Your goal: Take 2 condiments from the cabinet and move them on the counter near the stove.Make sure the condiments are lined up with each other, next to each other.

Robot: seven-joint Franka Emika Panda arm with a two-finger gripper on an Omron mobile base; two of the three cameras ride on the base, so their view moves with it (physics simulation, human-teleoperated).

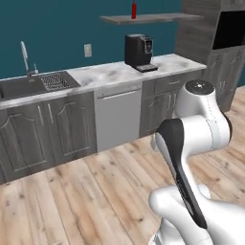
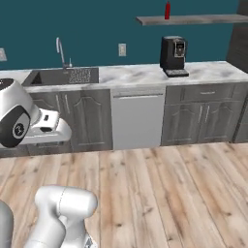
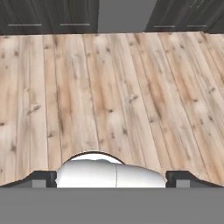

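Note:
A slim red condiment bottle [image 1: 134, 9] [image 2: 167, 9] stands upright at the left end of the cabinet, a grey floating wall shelf [image 1: 158, 18] [image 2: 198, 20] high on the teal wall. My gripper [image 3: 111, 180] is open, its dark fingertips [image 3: 43, 179] wide apart with nothing between them, and it looks down at the wooden floor well short of the shelf. The arm is folded low in front of the base. The stove and the counter beside it are out of view.
Below the shelf a black coffee machine [image 1: 139, 51] [image 2: 174, 56] stands on a long marble worktop [image 1: 110, 74] [image 2: 140, 73] with a sink [image 1: 21, 86] [image 2: 53, 76] and tap. Grey door cabinets and a dishwasher front [image 1: 118, 117] [image 2: 137, 118] run beneath. Tall grey cabinets [image 1: 217, 62] rise at the right.

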